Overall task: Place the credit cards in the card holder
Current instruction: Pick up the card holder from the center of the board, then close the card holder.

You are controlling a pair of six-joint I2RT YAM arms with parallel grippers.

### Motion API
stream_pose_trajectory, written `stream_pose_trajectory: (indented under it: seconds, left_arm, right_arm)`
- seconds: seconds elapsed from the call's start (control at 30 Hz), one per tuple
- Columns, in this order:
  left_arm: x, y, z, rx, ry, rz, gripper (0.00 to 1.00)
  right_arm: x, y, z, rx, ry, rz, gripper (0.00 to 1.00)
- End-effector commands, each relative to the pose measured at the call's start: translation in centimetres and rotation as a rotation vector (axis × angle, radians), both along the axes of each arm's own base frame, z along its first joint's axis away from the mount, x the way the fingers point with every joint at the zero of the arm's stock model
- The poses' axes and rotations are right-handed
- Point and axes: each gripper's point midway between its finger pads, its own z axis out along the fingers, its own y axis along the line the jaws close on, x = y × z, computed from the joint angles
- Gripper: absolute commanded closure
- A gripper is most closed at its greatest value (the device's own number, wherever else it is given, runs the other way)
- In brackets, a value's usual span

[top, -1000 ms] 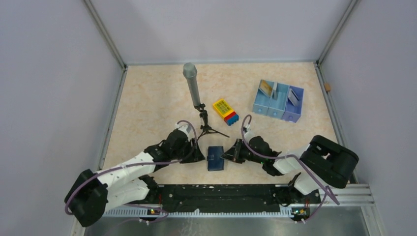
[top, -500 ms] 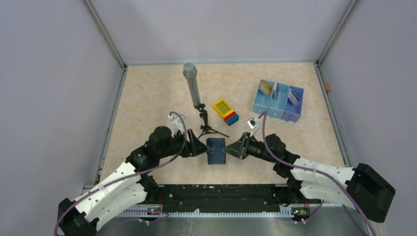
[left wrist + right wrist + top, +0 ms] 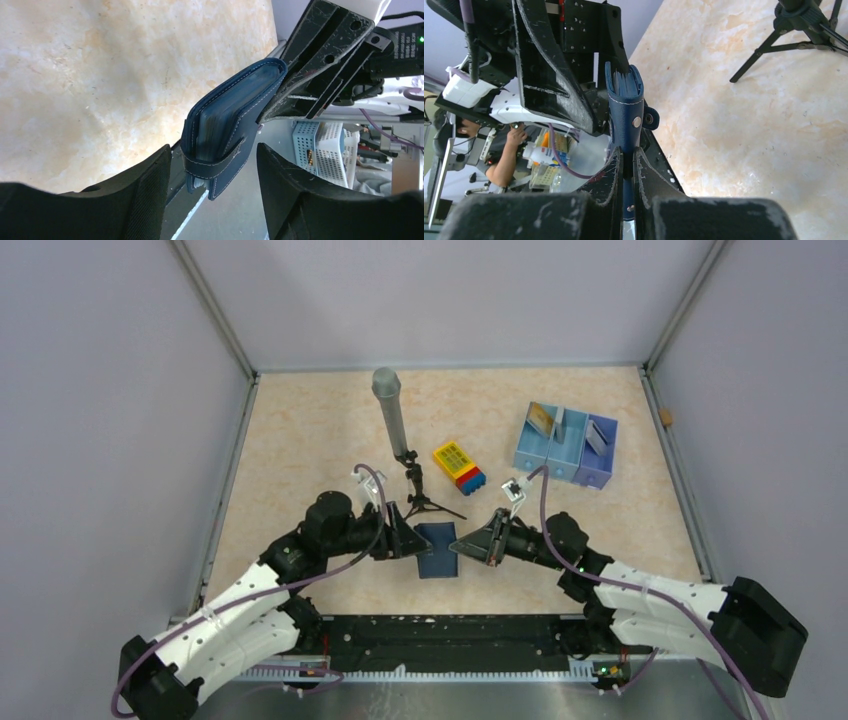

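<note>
Right in front of the arms, the small navy-blue folding card holder (image 3: 436,550) is pinched by one edge in the right gripper (image 3: 462,547), whose jaws are clamped tight on the leather. The right wrist view shows it standing on edge, clear of the beige marbled table (image 3: 300,440). The snap tab is still fastened over the closed wallet. It is presumably held up this way so the other arm can get at that tab. The left gripper (image 3: 408,545) sits opposite with its jaws well parted. They straddle the tab end of the wallet with a gap on each side, gripping nothing. The thin plastic credit cards (image 3: 541,418) wait well apart, standing in the pale blue three-compartment tray (image 3: 560,468) at the far right. Beyond the wallet stand the grey microphone on its black tripod (image 3: 390,420) and the yellow-topped toy brick block (image 3: 458,466). A second ago both arms were folded low and the wallet sat nearer the table. Since then they have risen and the wallet has come up with them. Over the last half second the left jaws have crept closer and the wallet has skewed slightly.
</note>
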Motion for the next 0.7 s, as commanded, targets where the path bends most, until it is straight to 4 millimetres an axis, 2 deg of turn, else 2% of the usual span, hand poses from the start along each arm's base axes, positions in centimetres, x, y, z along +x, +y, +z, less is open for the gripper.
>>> stream_pose_trajectory:
  seconds: [0.0,0.43,0.67]
  left_arm:
    - [-0.7,-1.1,2.2,-0.092,-0.027,-0.076,0.38]
    - [-1.8,-2.1,3.5,-0.203,-0.011,-0.157,0.56]
    - [-1.8,-2.1,3.1,-0.217,0.001,-0.144,0.67]
  right_arm:
    - [0.1,0.6,5.0,0.135,-0.095,0.021,1.00]
    - [1.2,0.9,3.7,0.086,-0.069,-0.020,1.00]
    - [1.3,1.0,3.1,0.067,-0.064,-0.022,1.00]
